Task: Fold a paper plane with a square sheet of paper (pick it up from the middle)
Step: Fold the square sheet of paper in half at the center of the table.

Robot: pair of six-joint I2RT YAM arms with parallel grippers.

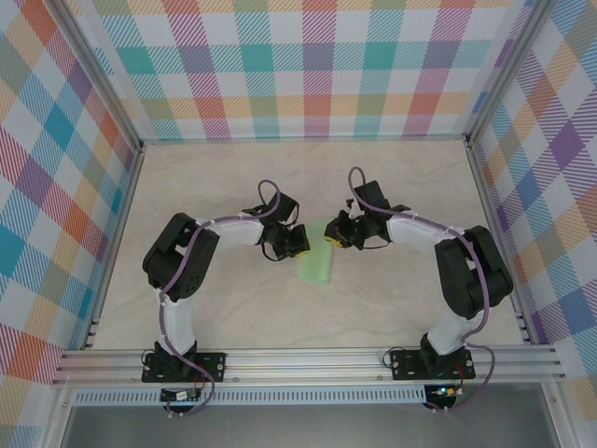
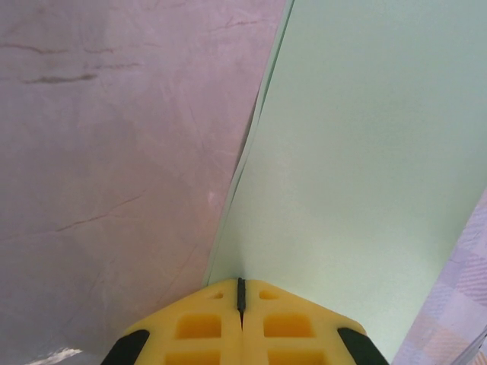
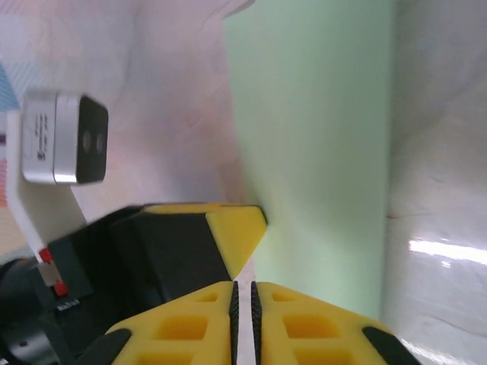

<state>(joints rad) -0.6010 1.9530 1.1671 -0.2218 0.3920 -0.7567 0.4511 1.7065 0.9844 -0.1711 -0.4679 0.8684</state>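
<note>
The bench [image 1: 233, 187] carries the sheet of paper [image 1: 317, 263] near its middle, between the arms. It is a narrow, doubled strip with layered edges and no nose or wings, so I judge most folds are not yet done. The left gripper [image 1: 299, 244] is clamped on its left long edge. The right gripper [image 1: 333, 234] is still closing, above the sheet.
</note>
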